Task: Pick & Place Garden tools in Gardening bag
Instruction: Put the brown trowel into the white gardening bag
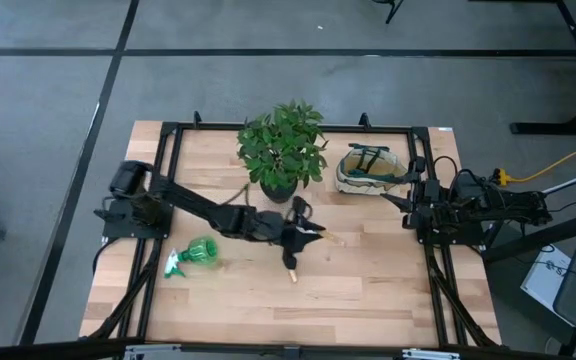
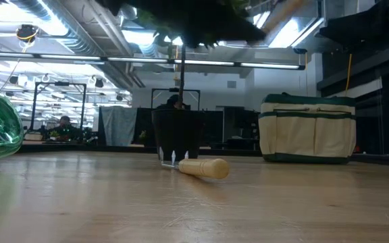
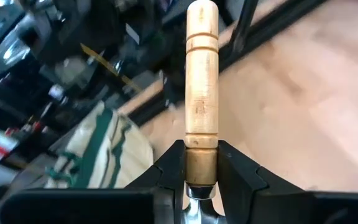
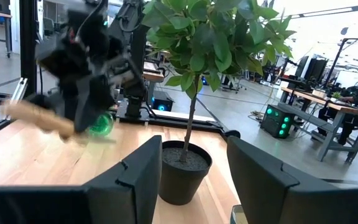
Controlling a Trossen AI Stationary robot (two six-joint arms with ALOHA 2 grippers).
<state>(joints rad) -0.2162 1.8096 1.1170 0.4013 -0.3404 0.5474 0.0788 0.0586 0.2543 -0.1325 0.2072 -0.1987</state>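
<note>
Left gripper [image 1: 296,238] was clamped tight on a wooden-handled tool [image 3: 202,93] near the handle's metal end, at mid-table just in front of the potted plant [image 1: 282,150]. Low view showed another wooden handle [image 2: 204,167] lying on the table by the pot; can't tell which tool either one was, heads hidden. Right gripper [image 1: 408,200] waited at the right edge beside the gardening bag [image 1: 370,170], fingers apart, nothing between them.

Risks, my read: the grip sat low on the handle with most of the length sticking out, so the tool could pivot or slip during the carry; swinging toward the bag could clip the plant's leaves or the parked right arm; soft bag rim might fold if the tool came in at a slant.

Handle was pale turned wood with grooved rings. Green spray bottle [image 1: 196,254] lay on its side at front left, well apart from the bag
</note>
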